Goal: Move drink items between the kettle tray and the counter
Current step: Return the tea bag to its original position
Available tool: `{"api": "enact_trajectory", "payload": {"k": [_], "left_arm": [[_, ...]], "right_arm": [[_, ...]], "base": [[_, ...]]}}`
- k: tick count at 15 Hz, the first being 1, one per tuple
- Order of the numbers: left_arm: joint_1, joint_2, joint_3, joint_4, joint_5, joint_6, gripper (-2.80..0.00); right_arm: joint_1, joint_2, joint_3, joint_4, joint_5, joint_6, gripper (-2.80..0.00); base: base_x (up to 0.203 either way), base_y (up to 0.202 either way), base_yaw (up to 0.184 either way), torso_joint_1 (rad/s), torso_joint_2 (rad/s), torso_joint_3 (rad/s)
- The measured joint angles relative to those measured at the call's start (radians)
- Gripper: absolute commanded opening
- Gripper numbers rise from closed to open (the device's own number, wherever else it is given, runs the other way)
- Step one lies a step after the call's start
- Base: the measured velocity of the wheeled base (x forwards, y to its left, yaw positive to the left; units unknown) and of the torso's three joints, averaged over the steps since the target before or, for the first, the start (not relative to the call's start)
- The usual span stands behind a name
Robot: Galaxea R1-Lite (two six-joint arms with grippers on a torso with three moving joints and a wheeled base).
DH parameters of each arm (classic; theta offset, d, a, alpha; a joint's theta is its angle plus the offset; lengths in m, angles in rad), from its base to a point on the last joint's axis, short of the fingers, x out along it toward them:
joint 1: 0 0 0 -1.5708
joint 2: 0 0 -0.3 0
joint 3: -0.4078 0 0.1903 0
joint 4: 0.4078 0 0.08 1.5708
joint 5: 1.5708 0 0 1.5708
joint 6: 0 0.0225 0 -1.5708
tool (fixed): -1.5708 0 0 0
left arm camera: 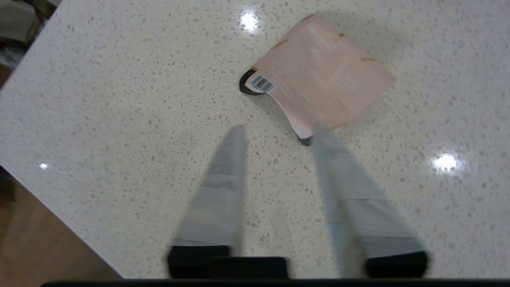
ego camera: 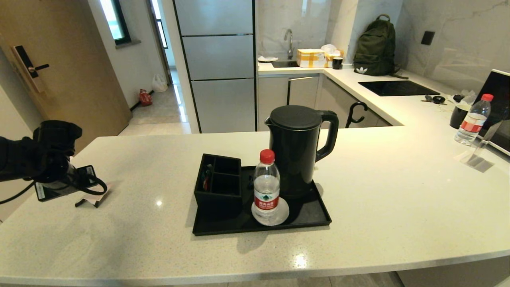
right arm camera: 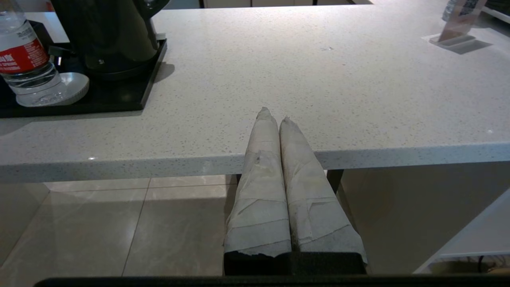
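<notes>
kettle (ego camera: 297, 149) and water bottle (ego camera: 266, 184) stand in tray (ego camera: 314, 215) — sachet (left arm camera: 320, 77) outside.

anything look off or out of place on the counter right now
The pinkish sachet lies alone near the counter's left edge, apart from the kettle tray, one corner curled up. The left gripper is open just beside it.
</notes>
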Motion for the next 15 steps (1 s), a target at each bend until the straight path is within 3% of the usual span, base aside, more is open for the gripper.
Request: {"api": "enact_trajectory", "payload": {"k": [2, 5, 8, 10, 13, 15], "left_arm": [[0.011, 0.003, -0.022, 0.021, -0.001, 0.035, 0.00], [0.049, 0.024, -0.082, 0.066, 0.000, 0.223, 0.00], [0.079, 0.074, -0.136, 0.077, -0.004, 0.342, 0.00], [0.090, 0.106, -0.159, 0.083, -0.049, 0.423, 0.00], [0.087, 0.101, -0.168, 0.147, -0.149, 0.429, 0.00], [0.082, 0.076, -0.203, 0.251, -0.265, 0.375, 0.00]], "right_arm": [[0.000, 0.000, 0.000, 0.000, 0.000, 0.000, -2.80], [0.000, 0.000, 0.000, 0.000, 0.000, 0.000, -2.80], [0.000, 0.000, 0.000, 0.000, 0.000, 0.000, -2.80], [0.000, 0.000, 0.000, 0.000, 0.000, 0.000, -2.80], [0.000, 0.000, 0.000, 0.000, 0.000, 0.000, -2.80], [0.000, 0.000, 0.000, 0.000, 0.000, 0.000, -2.80]], "base": [[0.000, 0.000, 0.000, 0.000, 0.00, 0.000], [0.000, 0.000, 0.000, 0.000, 0.00, 0.000], [0.000, 0.000, 0.000, 0.000, 0.00, 0.000], [0.000, 0.000, 0.000, 0.000, 0.00, 0.000], [0.000, 0.000, 0.000, 0.000, 0.00, 0.000], [0.000, 0.000, 0.000, 0.000, 0.00, 0.000]]}}
